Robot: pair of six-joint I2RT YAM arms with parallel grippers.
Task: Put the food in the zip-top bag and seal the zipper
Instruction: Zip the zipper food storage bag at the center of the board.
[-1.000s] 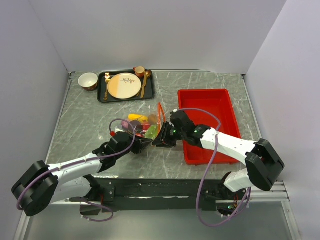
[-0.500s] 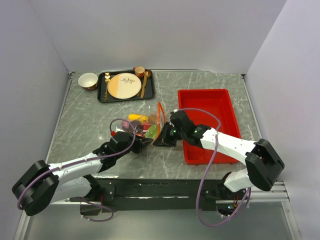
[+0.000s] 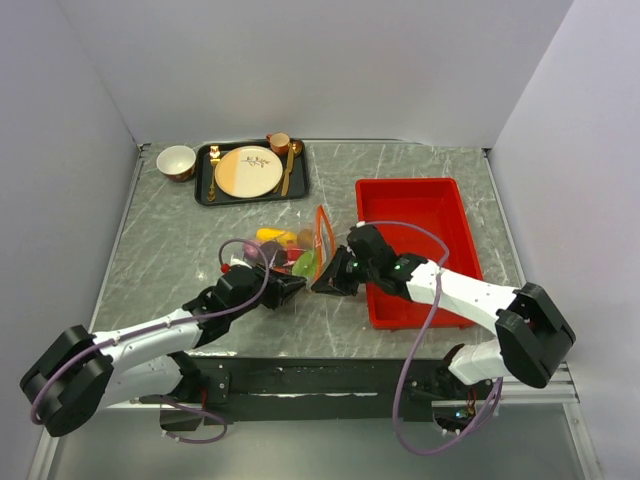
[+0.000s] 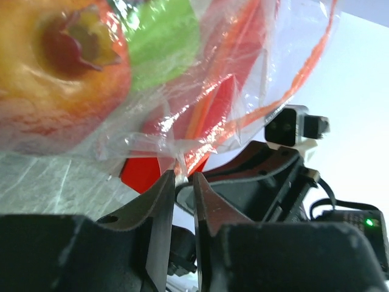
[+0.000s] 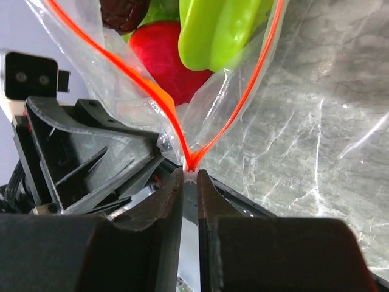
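Observation:
The clear zip-top bag [image 3: 290,252] lies mid-table with the food inside: a yellow piece [image 3: 270,235], a green piece [image 3: 303,264], a red round one [image 5: 161,58], a dark one [image 5: 124,11] and a peach-coloured one [image 4: 55,73]. Its orange-red zipper [image 3: 322,232] stands open in a V [image 5: 237,103]. My left gripper [image 3: 296,286] is opening at the bag's near corner [image 4: 180,159]. My right gripper [image 3: 322,284] is shut on the zipper's pale end [image 5: 190,171], right beside the left gripper.
A red tray [image 3: 415,245] lies to the right, under the right arm. At the back left stands a black tray [image 3: 205,180] with a cream plate [image 3: 248,171], gold spoon [image 3: 288,170] and cup [image 3: 279,143]; a bowl [image 3: 176,161] sits beside it.
The right gripper and arm shifted slightly right and nearer, pulling the bag's zipper end with it. The left gripper crept slightly right, opening a little.

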